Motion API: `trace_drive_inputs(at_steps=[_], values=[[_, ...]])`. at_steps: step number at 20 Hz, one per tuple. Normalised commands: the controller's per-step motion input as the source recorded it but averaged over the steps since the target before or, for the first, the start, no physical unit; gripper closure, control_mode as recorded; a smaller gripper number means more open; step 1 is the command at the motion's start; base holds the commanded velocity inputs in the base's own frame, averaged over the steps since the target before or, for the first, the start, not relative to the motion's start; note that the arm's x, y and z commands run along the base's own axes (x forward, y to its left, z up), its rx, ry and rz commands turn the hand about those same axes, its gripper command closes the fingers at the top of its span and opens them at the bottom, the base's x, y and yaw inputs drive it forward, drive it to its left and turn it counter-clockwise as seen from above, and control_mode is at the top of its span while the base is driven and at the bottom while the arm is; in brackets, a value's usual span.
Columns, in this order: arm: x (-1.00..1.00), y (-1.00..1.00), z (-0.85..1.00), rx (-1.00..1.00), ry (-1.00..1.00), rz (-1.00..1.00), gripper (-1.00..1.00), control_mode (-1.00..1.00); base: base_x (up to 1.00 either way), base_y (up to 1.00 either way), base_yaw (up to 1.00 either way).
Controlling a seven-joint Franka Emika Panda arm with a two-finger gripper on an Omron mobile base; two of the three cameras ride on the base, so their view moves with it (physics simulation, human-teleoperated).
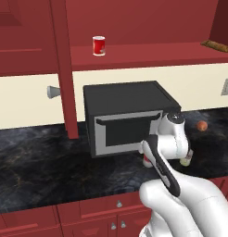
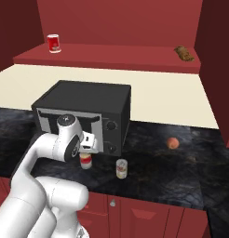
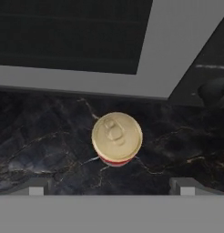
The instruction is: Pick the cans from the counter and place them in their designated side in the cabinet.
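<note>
The white arm's two-finger gripper (image 3: 111,186) is hanging directly above the small red-and-white tin with a gold lid (image 3: 117,138), its dark tips spread wide to either side and gripping nothing. That can is standing upright on the long black marble-look counter with golden veins (image 2: 181,172), just in front of the dark grey box-shaped microwave (image 2: 88,104), while the second small tin with a yellowish-olive label (image 2: 121,168) is sitting just beside it toward the counter's front edge. To do this pickup well, the hand is probably needing to drop straight down, keeping the lid centred between the tips, and to close only once the fingers are reaching well below the rim; the microwave's face is close, so tilting toward it looks risky. The dark red wall cabinet shelf (image 2: 116,60) above is already carrying an all-red can with a white rim (image 2: 53,43). From the left base camera the arm is covering most of both tins, and from the hand camera the can's side and label are barely showing.
</note>
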Motion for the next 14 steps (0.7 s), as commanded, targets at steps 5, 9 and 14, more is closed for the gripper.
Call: trace_drive_inputs(at_steps=[5,9,14], values=[[0.08,0.0,-0.3,0.0,0.0,0.0,-1.0,-1.0,0.0,0.0,0.0],[0.06,0.0,-0.34,0.0,0.0,0.0,-1.0,-1.0,0.0,0.0,0.0],[0.05,0.0,-0.37,-0.01,0.0,0.0,-1.0,-1.0,0.0,0.0,0.0]])
